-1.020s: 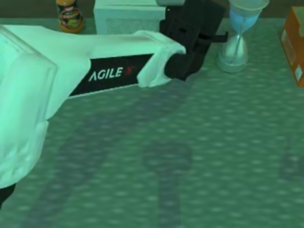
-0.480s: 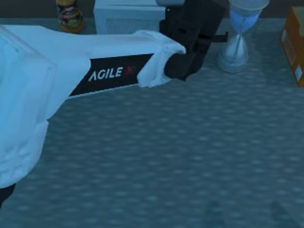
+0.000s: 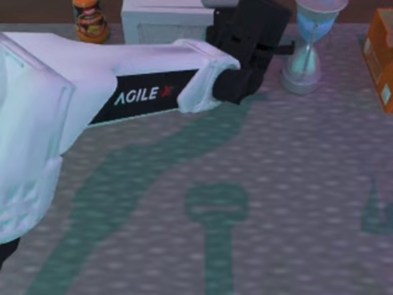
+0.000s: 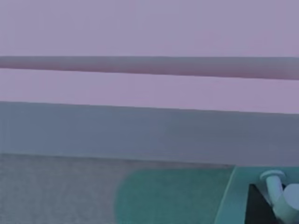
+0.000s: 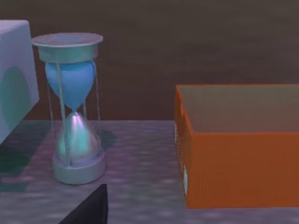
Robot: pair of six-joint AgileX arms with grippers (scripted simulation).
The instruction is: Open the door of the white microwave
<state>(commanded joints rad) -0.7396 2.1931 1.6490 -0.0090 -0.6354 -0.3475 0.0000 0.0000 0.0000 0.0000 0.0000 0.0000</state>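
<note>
Top view: the left arm [image 3: 123, 92] of the AgileX pair reaches from the 9 o'clock edge diagonally toward 12 o'clock, its white forearm link lying nearly level above the surface [image 3: 276, 184] and ending in a black wrist. The left claw [image 3: 255, 34] sits at the 12 o'clock edge, pressed up against the front of the white microwave [image 3: 163, 18]; whether its fingers are spread or closed cannot be told, since the black housing covers them. The microwave stands at the far edge of the surface, at about 12 o'clock, with only its top and part of its front in frame. The door [image 3: 169, 31] shows as a pale speckled panel just beside the wrist, at its 9 o'clock; whether it is ajar cannot be told.

Other items: a jar [image 3: 89, 19] at 11 o'clock of the microwave's corner, an hourglass [image 3: 307, 49] with blue upper bulb at 3 o'clock of the left claw, and an orange box [image 3: 379, 55] at the 3 o'clock edge.

Left wrist view: a pale horizontal bar and flat pale surfaces fill the frame at close range.

Right wrist view: the hourglass and orange box stand apart on the surface, a corner of the microwave beside the hourglass. The right claw [image 5: 91, 210] shows only as one dark tip; its opening cannot be told.
</note>
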